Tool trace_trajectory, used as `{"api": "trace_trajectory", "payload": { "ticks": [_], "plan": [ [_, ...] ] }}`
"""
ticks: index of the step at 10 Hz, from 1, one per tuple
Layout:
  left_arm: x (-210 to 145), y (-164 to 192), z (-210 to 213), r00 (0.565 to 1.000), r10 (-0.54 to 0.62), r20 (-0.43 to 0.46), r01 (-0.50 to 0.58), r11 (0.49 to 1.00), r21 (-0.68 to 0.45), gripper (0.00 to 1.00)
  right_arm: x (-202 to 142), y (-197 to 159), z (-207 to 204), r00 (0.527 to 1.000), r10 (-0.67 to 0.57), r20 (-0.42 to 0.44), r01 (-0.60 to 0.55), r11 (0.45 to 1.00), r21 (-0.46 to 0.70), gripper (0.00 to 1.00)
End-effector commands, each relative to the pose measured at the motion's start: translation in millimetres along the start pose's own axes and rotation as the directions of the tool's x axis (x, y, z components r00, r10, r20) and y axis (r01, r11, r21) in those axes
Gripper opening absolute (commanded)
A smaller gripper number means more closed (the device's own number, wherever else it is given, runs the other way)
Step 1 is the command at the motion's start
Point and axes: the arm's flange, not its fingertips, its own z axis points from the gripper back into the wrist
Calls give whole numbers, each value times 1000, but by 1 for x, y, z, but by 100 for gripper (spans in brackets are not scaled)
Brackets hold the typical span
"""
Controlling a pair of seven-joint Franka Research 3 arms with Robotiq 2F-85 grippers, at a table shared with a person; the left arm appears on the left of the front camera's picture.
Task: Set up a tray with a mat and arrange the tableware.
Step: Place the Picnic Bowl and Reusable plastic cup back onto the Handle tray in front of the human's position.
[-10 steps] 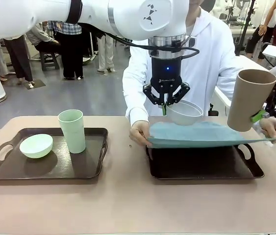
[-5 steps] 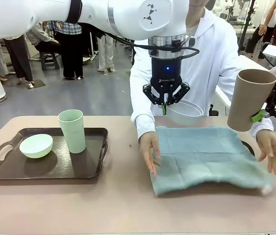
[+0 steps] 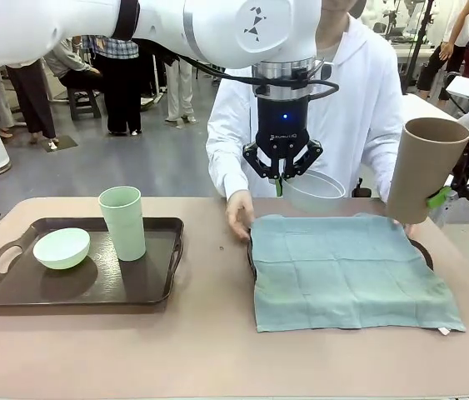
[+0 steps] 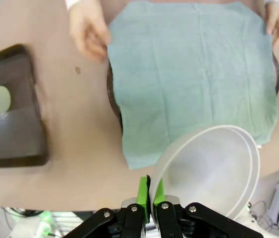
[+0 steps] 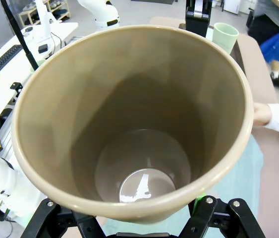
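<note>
The mat (image 3: 346, 271) is spread over the right tray (image 4: 114, 101); laying looks done. The right tool (image 3: 438, 198) clasps the brown cup (image 3: 421, 171) aloft, far right. The left tool (image 3: 281, 179) pinches the white bowl (image 3: 316, 192) by its rim above the mat's far edge. Next, likely, lowering both onto it.

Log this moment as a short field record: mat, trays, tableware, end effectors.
Mat: teal cloth spread over the right tray; person's hand at its far corner
Left tray: holds green bowl and upright green cup
Left end effector: shut on white bowl rim, above mat
Right end effector: holds brown cup, tilted, in the air
</note>
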Motion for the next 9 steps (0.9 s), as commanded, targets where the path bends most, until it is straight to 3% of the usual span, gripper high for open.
{"api": "trace_trajectory", "payload": {
  "ticks": [1, 9],
  "plan": [
    [2, 1, 3, 1000, -13, 1, 13, 1000, 8, 0, 3, 1, -1, 1000, 4, -4, -4, 1000, 4, 21],
    [2, 1, 3, 1000, -13, 1, 13, 1000, 8, 0, 3, 1, -1, 1000, 4, -4, -4, 1000, 4, 21]
  ]
}}
